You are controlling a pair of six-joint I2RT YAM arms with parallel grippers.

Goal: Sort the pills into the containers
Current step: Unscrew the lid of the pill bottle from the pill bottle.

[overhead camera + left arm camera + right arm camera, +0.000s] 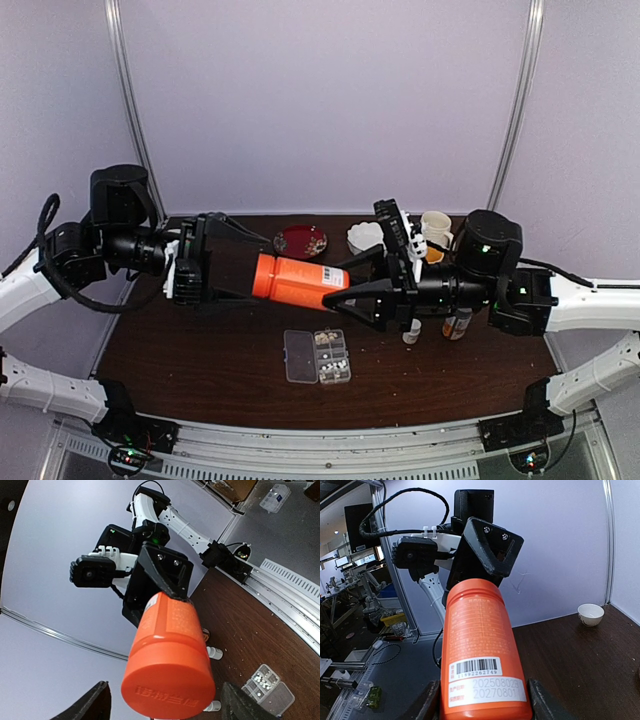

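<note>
so, the orange bottle (pixel 300 282) lies 9-to-3: right gripper (pixel 335 287) clamps its base, your left gripper (pixel 262 272) gapes around the cap (pixel 263 278) at 9; pills (pixel 328 352) sit in the pill box (pixel 297 358) at 6 o'clock.

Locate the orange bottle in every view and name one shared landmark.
Top external: orange bottle at centre, lying level.
Left wrist: orange bottle lower centre, cap toward camera.
Right wrist: orange bottle lower centre, barcode label showing.
Shared landmark: dark brown table.
</note>
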